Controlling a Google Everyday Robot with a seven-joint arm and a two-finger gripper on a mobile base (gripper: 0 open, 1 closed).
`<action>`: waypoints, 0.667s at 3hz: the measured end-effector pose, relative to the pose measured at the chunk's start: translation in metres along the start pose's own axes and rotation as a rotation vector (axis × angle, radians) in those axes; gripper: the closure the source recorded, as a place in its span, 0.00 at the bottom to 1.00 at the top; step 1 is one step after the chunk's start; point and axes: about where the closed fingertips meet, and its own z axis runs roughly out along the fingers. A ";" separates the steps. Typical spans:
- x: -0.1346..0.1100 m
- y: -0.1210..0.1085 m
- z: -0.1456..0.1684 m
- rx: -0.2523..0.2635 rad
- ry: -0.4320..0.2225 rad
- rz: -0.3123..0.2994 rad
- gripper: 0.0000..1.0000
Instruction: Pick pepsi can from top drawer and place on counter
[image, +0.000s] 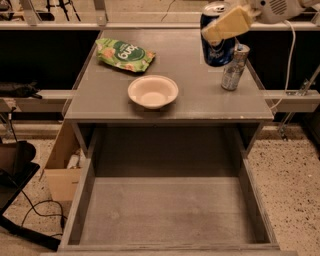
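Note:
The pepsi can (216, 46) is dark blue with a silver top. My gripper (225, 26) is shut on it and holds it in the air above the right rear part of the counter (200, 97), just left of a slim silver can (234, 67). One tan finger (226, 24) crosses the can's upper side. The top drawer (165, 210) is pulled open below the counter, and its grey floor has nothing on it.
A white bowl (152, 91) sits at the counter's middle. A green snack bag (124, 54) lies at the rear left. A cardboard box (62, 167) stands on the floor left of the drawer. A white cable (290, 65) hangs at the right.

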 end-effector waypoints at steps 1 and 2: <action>-0.003 -0.046 0.032 0.100 -0.050 0.150 1.00; -0.009 -0.054 0.033 0.128 -0.075 0.181 1.00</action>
